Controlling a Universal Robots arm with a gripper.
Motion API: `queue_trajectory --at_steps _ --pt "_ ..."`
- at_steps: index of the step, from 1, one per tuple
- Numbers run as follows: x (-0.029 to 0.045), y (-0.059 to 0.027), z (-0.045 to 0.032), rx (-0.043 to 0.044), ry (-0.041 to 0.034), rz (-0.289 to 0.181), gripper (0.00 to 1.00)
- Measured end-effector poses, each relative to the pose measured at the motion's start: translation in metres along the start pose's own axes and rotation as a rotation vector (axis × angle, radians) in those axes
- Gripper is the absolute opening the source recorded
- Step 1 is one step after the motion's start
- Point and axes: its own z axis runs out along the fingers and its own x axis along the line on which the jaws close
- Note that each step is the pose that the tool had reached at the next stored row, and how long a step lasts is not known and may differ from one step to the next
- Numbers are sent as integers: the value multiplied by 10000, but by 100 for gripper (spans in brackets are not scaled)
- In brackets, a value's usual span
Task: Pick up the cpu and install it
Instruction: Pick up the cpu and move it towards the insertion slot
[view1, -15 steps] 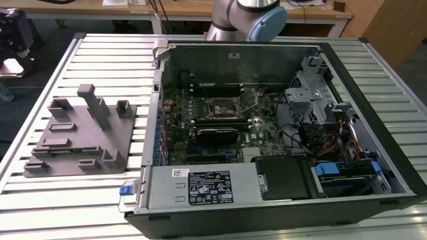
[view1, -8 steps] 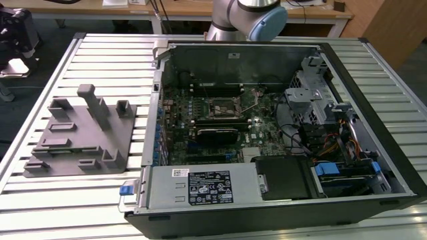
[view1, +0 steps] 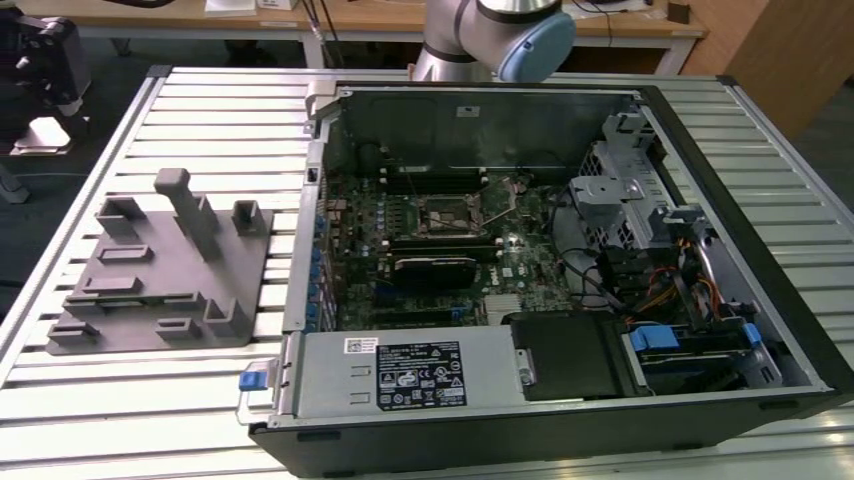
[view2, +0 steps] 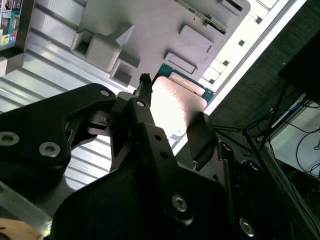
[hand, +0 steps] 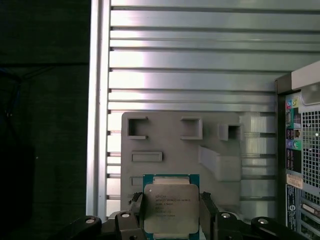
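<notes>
Fingers (hand: 136, 206) were clamped on the cpu (hand: 171, 207), one on each of two opposite edges, with the silver top facing up toward the first wrist view. The gripper (view2: 171, 102) held the chip level.

Position: the cpu hung over the grey fixture plate (hand: 170, 130). I saw no contact between them and judged the chip to be held clear of the plate's pockets and blocks.

Progress, as a judgement: the pick-up looked done, with the chip off its rest and gripped. The install was not done. The socket (view1: 449, 213) lay on the board inside the computer case (view1: 534, 110), well apart from the plate. I could not tell whether its cover stood open.

Edges: the plate lay on the slatted table (hand: 200, 50), near the table's border on one side, with dark floor beyond it. On the other side it was just beside the case wall. That wall stood between the plate and the socket.

Room: the case was open on top, so there was free space above the board. Around the socket it was tighter:
- slots and a dark block were close by
- a drive cage and loose cables (view1: 654, 290) sat toward the exterior view's right
- the arm (view1: 501, 30) rose past the far wall
</notes>
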Motion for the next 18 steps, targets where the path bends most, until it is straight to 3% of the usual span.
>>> queue_trajectory --at_steps 18 --pt "-236 0 2 0 0 0 53"
